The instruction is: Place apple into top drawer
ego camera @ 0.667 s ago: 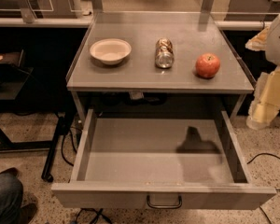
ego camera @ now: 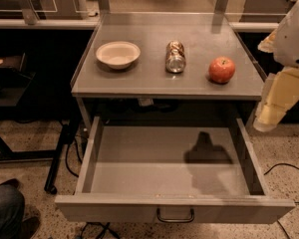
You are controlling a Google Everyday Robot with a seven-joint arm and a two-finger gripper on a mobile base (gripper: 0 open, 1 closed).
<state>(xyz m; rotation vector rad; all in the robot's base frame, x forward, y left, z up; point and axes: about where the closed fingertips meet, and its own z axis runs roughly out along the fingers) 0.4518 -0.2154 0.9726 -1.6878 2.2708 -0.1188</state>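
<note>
The red-orange apple sits on the right part of the grey table top, next to a can. The top drawer is pulled wide open below the table top, and its inside is bare apart from a shadow. Its front panel with the dark pull handle faces the near edge of the view. My gripper hangs at the right edge of the view, pointing down beside the table's right side. It is to the right of the apple, higher than it and apart from it. It holds nothing that I can see.
A silver-brown drinks can lies on its side in the middle of the table top. A white bowl stands to its left. A person's leg and shoe are at the bottom left. Cables run on the floor on both sides.
</note>
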